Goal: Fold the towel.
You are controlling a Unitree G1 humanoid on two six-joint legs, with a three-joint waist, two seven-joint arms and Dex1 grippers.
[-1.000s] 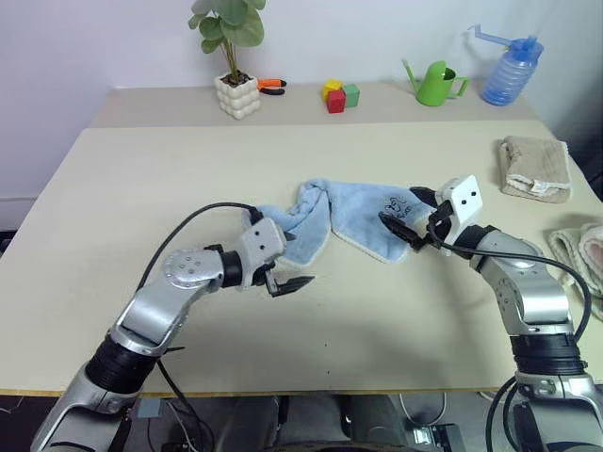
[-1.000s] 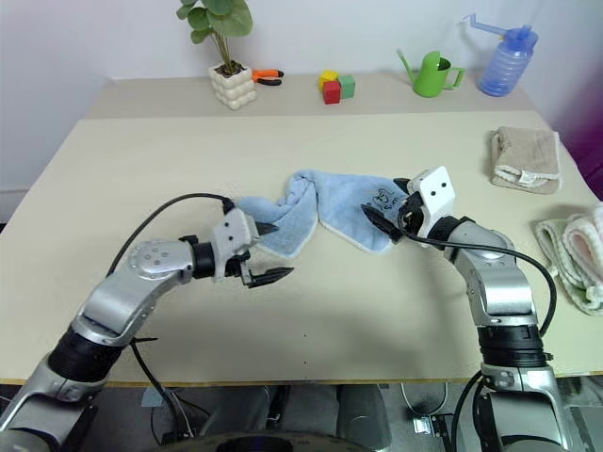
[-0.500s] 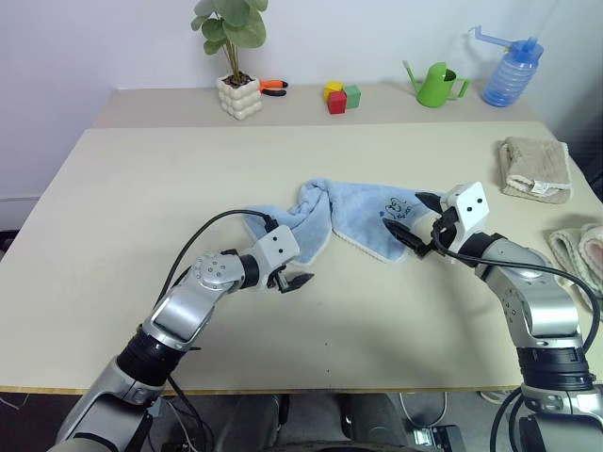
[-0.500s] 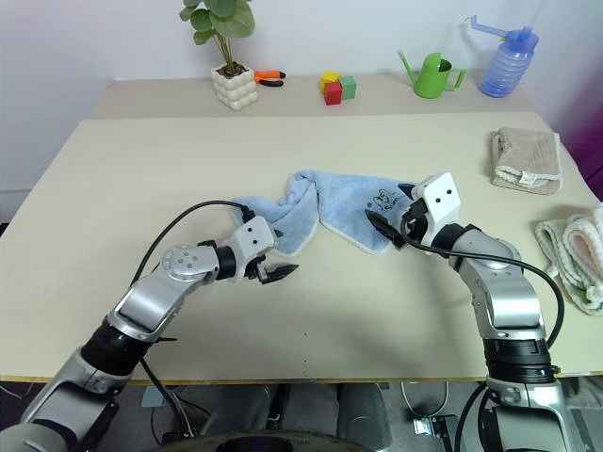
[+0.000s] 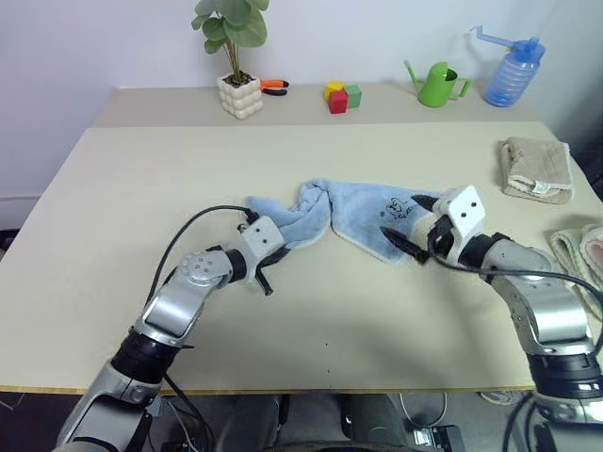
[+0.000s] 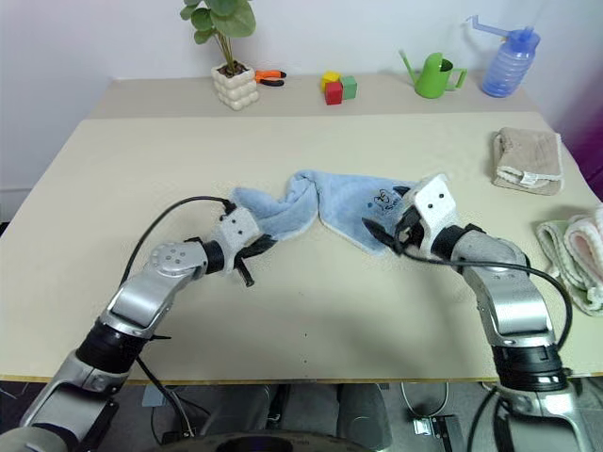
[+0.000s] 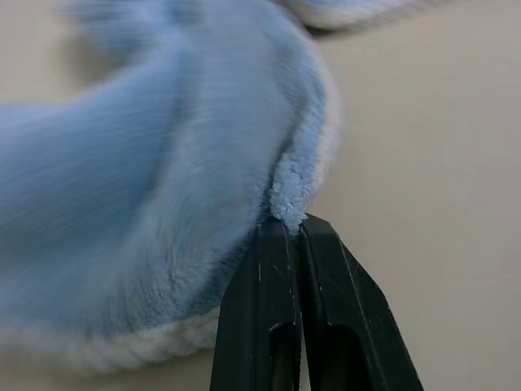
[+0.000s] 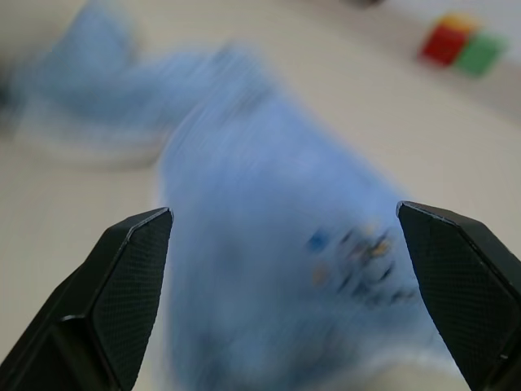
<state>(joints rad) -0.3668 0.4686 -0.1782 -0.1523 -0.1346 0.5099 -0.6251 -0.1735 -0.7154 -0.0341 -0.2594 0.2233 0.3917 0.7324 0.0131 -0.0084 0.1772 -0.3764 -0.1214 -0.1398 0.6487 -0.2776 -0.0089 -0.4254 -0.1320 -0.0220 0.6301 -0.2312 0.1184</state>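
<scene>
Since a second ago, the left end effector [image 7: 293, 232] has gone from wide open to pinched tight on the towel's [image 5: 339, 218] near-left hem, and the right arm has drawn back slightly. The right end effector [image 5: 411, 224] hovers with fingers spread wide at the towel's 3 o'clock end, beside the dark motif [image 5: 397, 208], gripping nothing. The light blue towel lies bunched at the middle of the bench [image 5: 141, 188]. Farther out, toward 2 o'clock, sits a folded tan towel [image 5: 535, 168]; along the far edge stand a potted plant [image 5: 234, 56], coloured blocks [image 5: 340, 95], a green watering can [image 5: 437, 84] and a blue bottle [image 5: 510, 72].
</scene>
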